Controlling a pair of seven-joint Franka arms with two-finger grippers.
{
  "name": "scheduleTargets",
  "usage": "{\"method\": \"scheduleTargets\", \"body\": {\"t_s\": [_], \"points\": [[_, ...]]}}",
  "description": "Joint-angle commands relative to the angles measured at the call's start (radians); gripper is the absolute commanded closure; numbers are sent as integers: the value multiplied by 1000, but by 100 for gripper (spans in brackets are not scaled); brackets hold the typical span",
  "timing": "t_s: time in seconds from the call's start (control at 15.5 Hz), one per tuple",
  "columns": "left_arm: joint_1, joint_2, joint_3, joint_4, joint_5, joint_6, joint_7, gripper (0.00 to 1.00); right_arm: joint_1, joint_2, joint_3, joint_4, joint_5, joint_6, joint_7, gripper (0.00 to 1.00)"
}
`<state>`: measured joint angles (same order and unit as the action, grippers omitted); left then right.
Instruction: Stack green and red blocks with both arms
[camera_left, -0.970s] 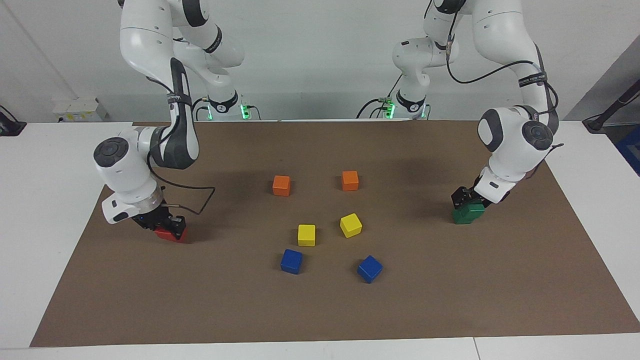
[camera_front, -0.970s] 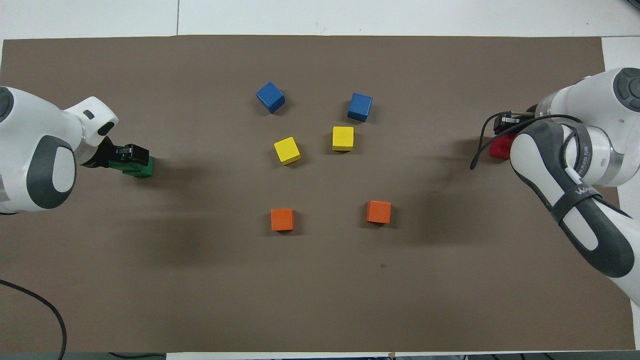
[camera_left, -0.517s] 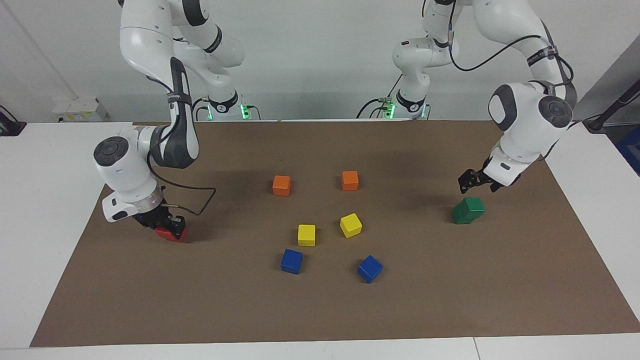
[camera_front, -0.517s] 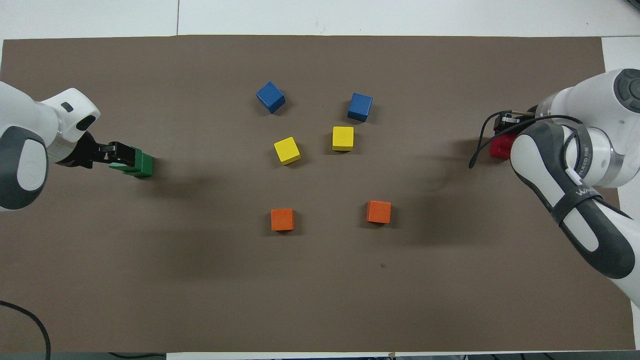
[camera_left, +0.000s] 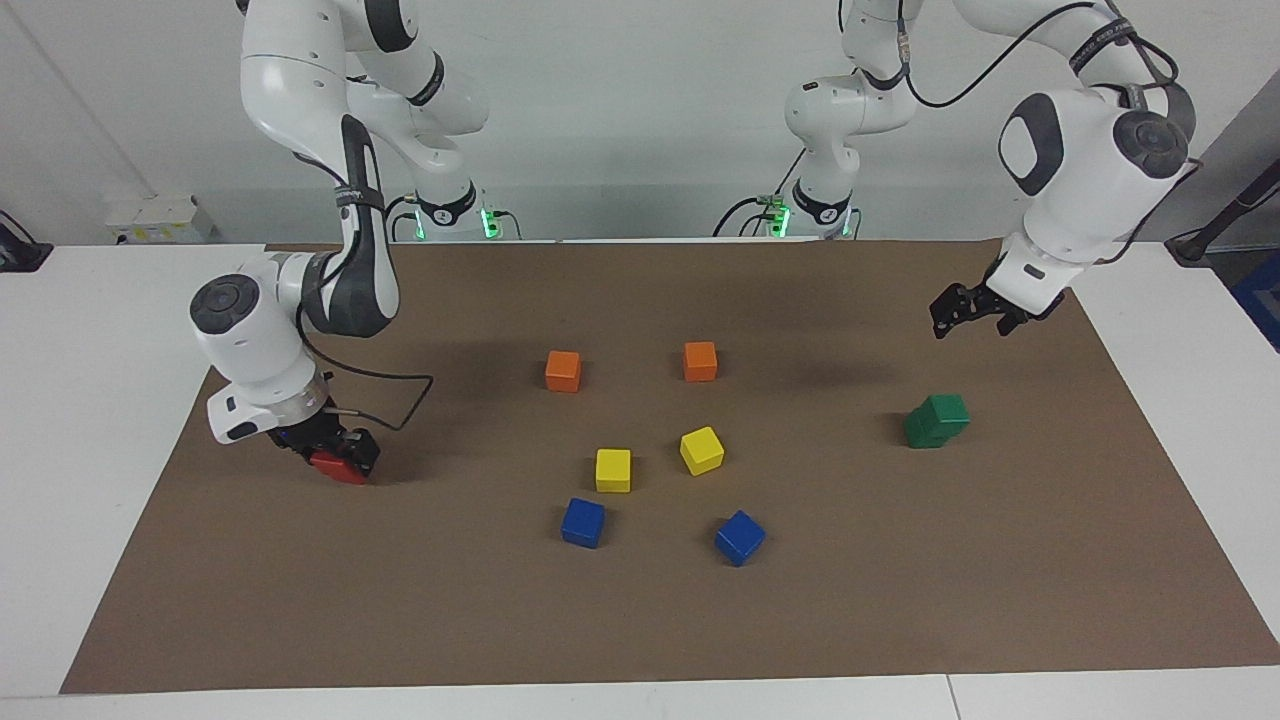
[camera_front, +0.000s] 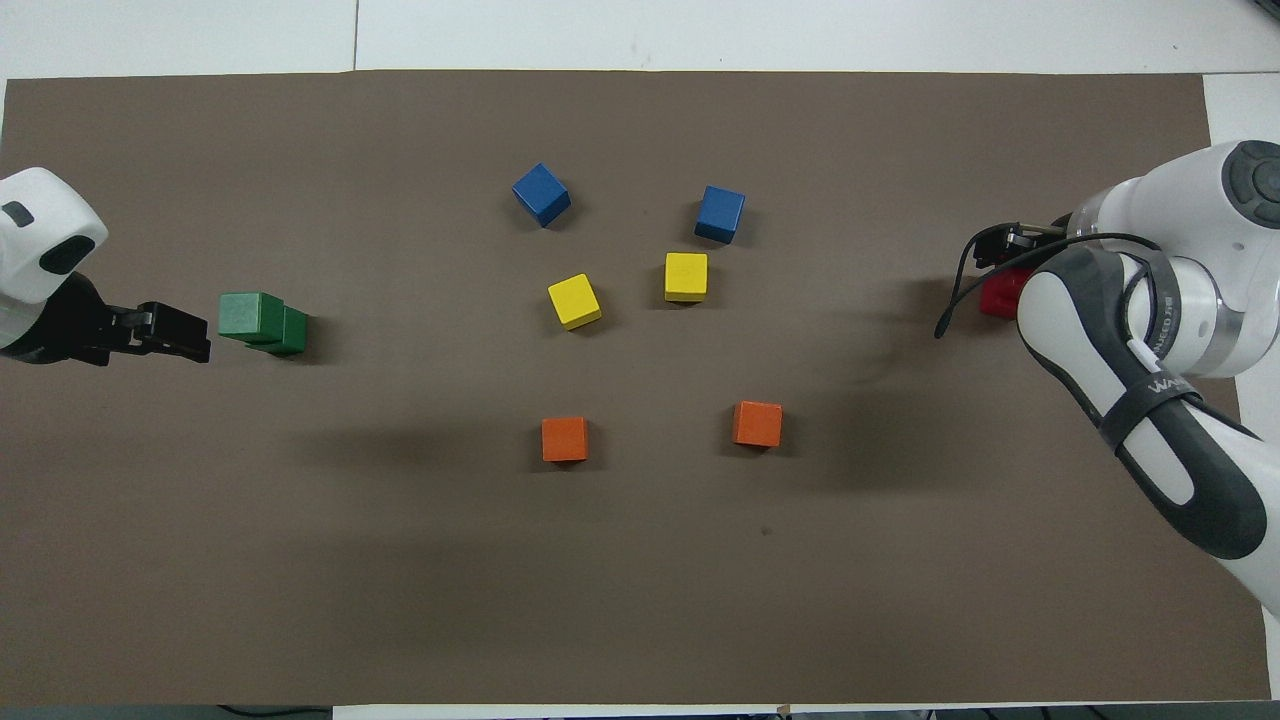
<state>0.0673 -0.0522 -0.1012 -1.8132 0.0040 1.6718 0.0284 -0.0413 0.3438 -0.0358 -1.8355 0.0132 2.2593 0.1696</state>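
Facing view: green stack stands toward the left arm's end of the mat, top cube offset and twisted on the lower one but seated. Left gripper hangs in the air above the mat near it, well clear, holding nothing, jaws parted. Right gripper sits low at the red stack toward the right arm's end; fingers flank the top red cube, and whether they grip or have let go cannot be told here. Lower red cube is mostly hidden. Judgement: the step in hand is releasing and lifting off the red stack; best done by opening fully, then rising straight up, no sideways drag, since a brushed top cube would slide. Orange, yellow and blue cubes lie mid-mat, well apart from both stacks. Overhead view: left gripper shows just beside the green stack, not covering it. Red stack peeks out beside the right arm's wrist, right gripper over it, fingers not readable.
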Motion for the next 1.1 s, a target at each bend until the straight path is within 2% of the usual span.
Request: {"method": "scheduleTargets", "body": {"t_s": [0.0,0.13,0.19,0.32,0.58,1.03], "points": [[-15,-12,11,-23,-15,8,1,0,-2,-48,11,135,1,-212,4,0],[-44,-9,21,-23,-15,28,1,0,-2,-72,14,246,5,-395,-4,0],[-46,2,21,-18,-15,40,1,0,0,-97,14,268,8,-447,-21,0],[-52,23,21,-3,-16,34,-1,0,0,-175,14,262,7,-492,-79,0],[-119,2,80,-11,-13,14,1,0,-3,-265,13,268,7,-615,-189,0],[-121,0,81,-17,-13,11,2,0,-3,-315,10,266,-4,-737,-196,0]]}}
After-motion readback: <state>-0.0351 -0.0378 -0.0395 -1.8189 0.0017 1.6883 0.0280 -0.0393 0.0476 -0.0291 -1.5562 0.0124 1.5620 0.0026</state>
